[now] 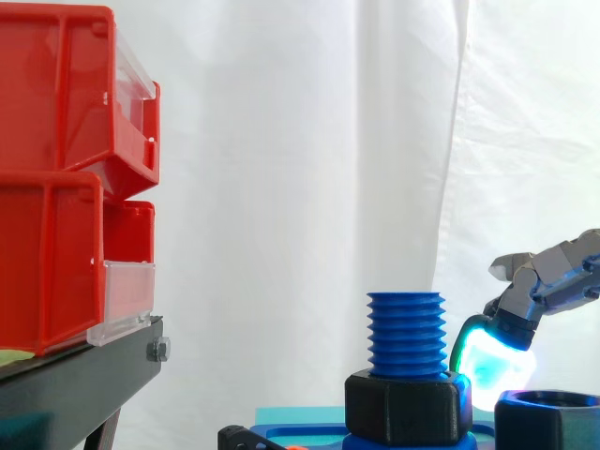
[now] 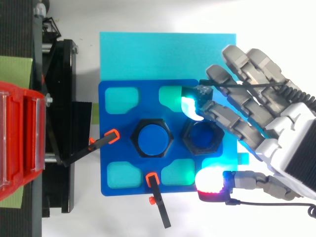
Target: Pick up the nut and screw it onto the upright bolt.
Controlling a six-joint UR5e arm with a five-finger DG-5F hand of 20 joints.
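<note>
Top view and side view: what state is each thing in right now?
bolt: upright, upper threads bare.
nut: lying flat on the blue plate beside the bolt, not lifted.
robot hand: open, fingers one side of the nut, thumb the other.
red bins: stacked, one on the other.

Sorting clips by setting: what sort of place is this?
Probably a robotics test bench: a white curtain backdrop, stacked red plastic bins on a black stand, and a clamped blue fixture plate holding a threaded blue bolt.
</note>
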